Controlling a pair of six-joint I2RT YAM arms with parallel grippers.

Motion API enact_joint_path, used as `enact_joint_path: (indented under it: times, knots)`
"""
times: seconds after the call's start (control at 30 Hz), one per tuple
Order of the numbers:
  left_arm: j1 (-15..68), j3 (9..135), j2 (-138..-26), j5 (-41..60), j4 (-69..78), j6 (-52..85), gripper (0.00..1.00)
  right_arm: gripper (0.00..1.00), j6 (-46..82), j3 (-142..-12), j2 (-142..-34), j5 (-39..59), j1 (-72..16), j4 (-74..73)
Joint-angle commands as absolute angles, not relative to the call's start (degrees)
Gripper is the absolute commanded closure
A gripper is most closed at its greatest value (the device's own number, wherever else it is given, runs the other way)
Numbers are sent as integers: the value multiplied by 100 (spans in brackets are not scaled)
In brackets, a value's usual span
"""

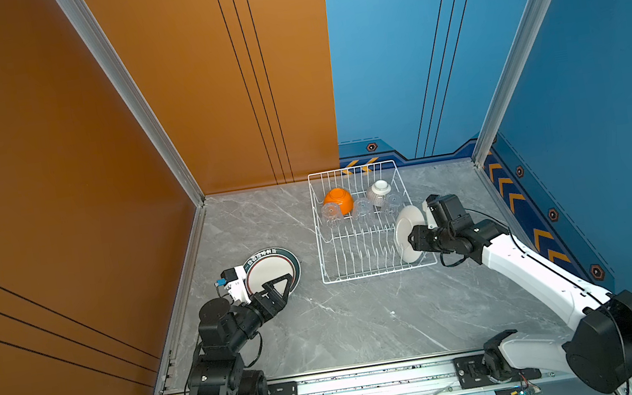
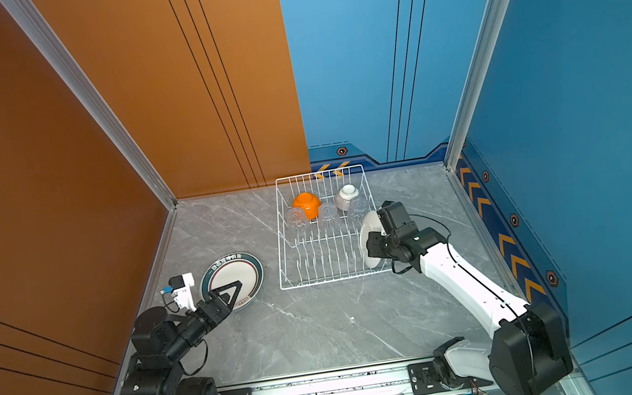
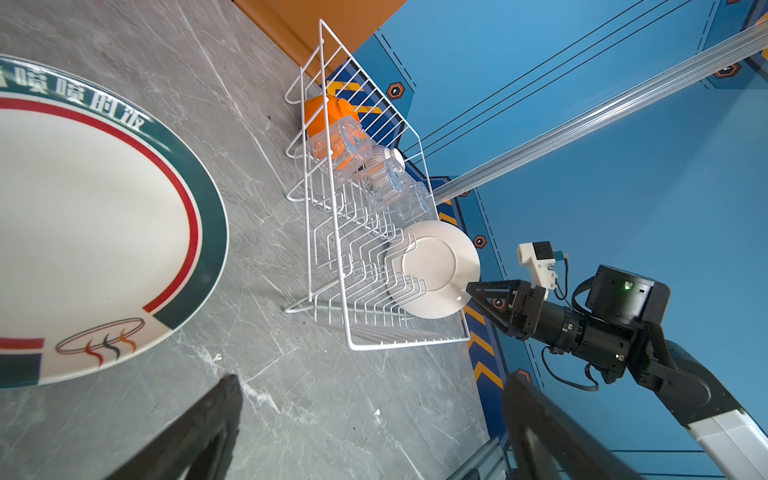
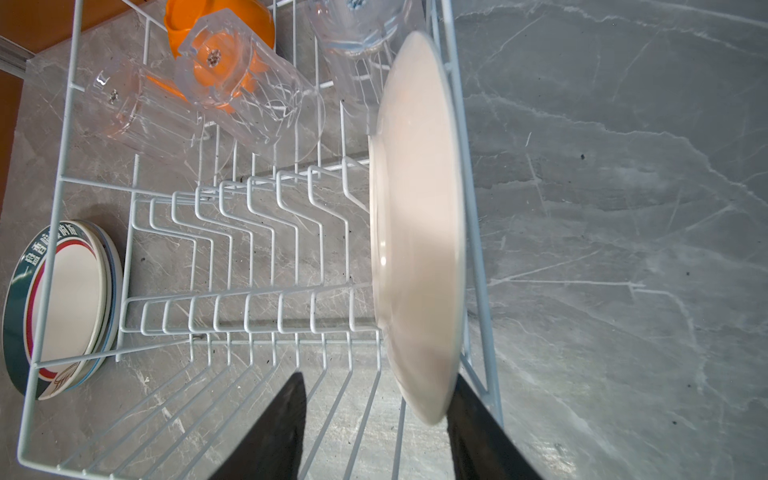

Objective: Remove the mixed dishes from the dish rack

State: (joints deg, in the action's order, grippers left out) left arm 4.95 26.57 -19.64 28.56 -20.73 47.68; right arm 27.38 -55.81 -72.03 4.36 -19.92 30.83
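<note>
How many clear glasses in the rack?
3, in a row across the dish rack's far half: left glass before the orange bowl, middle glass, right glass before the white ribbed bowl. None seems hidden.

Chinese lettering, partly 喷喷的, on teal-rimmed plate

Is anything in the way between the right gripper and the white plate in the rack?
Nothing visible is. The rim of the plate sits between the open fingers of the right gripper. Only a side wire of the rack runs close beside one finger.
</note>
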Motion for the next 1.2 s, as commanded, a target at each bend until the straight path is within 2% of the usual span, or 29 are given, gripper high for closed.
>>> enact_joint_path:
  times: [0.0,0.6,0.8,1.0,1.17]
  knots:
    - [539,2570,-2080,2763,-1894,4789,2,49,2628,-5739,-7275,450,-1978,2854]
    - [624,2400,-2179,2602,-1724,4851,2,70,2740,-5823,-7611,288,-2021,2569]
    - [675,2405,-2215,2561,-1709,4858,2,91,2811,-5872,-7719,256,-2057,2531]
    - [710,2422,-2215,2584,-1687,4847,2,93,2848,-5965,-7691,173,-2152,2522]
    - [723,2425,-2207,2624,-1687,4826,2,98,2915,-6189,-7681,218,-2256,2522]
